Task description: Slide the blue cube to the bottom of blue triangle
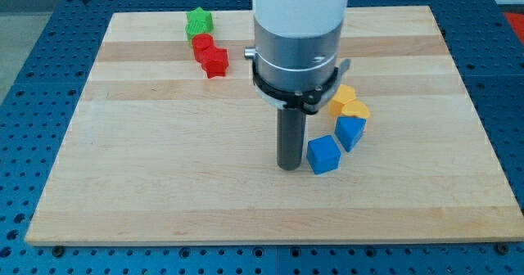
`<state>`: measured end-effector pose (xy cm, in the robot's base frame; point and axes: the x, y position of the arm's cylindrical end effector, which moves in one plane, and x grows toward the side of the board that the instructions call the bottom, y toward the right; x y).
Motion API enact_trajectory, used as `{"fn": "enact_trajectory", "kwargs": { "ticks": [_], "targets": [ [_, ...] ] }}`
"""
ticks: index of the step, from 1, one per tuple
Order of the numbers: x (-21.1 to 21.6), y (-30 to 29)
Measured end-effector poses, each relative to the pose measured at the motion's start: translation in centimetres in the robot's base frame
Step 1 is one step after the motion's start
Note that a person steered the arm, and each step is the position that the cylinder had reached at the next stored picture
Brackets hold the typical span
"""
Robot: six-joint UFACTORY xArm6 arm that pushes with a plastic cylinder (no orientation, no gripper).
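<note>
The blue cube (323,154) lies on the wooden board, right of centre. The other blue block (350,132), which I take for the blue triangle, sits just up and to the right of it, nearly touching. My tip (288,167) rests on the board right beside the cube's left face, close or touching. The rod hangs from the white and grey arm (299,38) that fills the top middle of the view.
Two yellow blocks (348,101) lie just above the blue triangle, partly hidden by the arm. A green star-like block (198,20) and two red blocks (211,56) sit at the top left. The board (164,185) lies on a blue perforated table.
</note>
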<state>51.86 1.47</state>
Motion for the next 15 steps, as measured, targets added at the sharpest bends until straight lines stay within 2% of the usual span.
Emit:
{"fn": "enact_trajectory", "kwargs": {
  "ticks": [2,7,10,12,15],
  "targets": [
    [-2.7,0.1],
    [0.1,4.1],
    [4.4,3.7],
    [4.4,7.0],
    [3.6,7.1]
  ]
}}
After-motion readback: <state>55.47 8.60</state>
